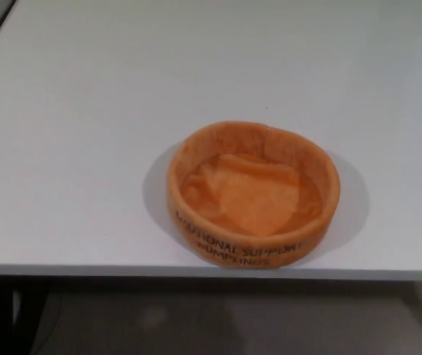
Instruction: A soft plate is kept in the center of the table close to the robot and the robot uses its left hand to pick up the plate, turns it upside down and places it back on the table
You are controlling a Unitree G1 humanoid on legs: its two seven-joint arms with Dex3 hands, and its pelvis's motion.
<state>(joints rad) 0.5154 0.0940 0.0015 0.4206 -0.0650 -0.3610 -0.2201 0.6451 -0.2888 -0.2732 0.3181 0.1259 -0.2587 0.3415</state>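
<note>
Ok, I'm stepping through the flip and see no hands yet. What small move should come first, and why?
Probably bring the left hand in toward the plate's left rim. The plate sits open side up near the table's front edge, untouched, and neither hand is in view.

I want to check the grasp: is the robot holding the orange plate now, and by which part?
Nothing is held. The orange plate sits open side up on the white table near its front edge, and neither robot hand is in view.
</note>
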